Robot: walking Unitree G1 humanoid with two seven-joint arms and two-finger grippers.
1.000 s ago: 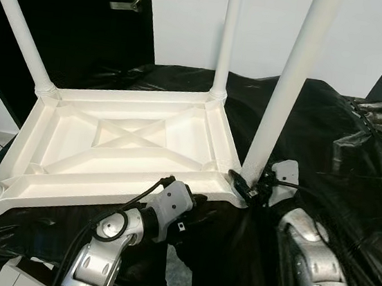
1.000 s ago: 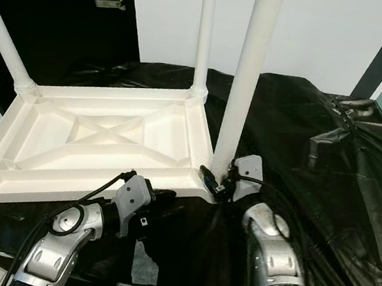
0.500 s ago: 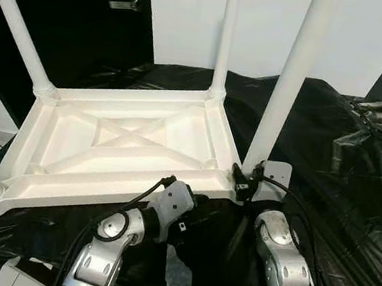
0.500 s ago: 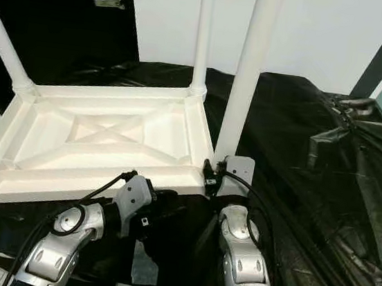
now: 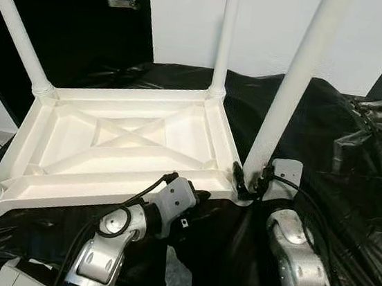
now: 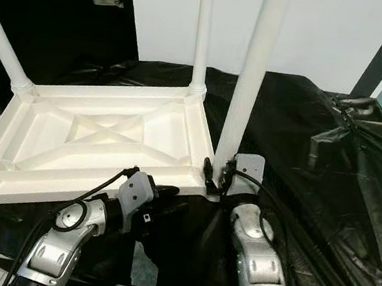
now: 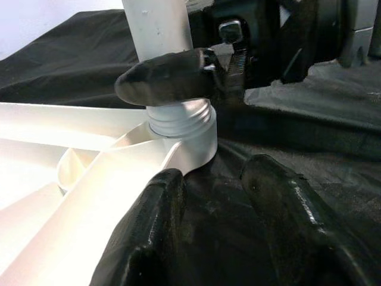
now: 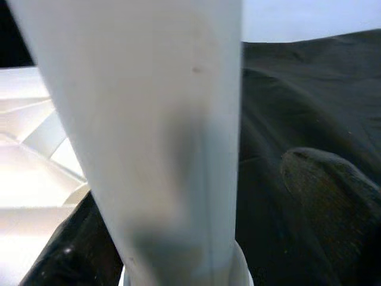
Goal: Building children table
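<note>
Black sheet (image 5: 333,119) underneath; right hand (image 5: 250,184) apparently clamps the table leg (image 5: 291,92).

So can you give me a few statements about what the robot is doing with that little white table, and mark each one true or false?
1. The white table top lies upside down on a black sheet. True.
2. The right hand grips the base of the nearest table leg. True.
3. The left hand is clamped around that same leg. False: its fingers are open and sit below the table's front edge, holding nothing.
4. The table lies on bare wooden floor. False: it rests on the black sheet.
5. Legs stand at the other corners too. True: one at the far right corner, one at the far left.
</note>
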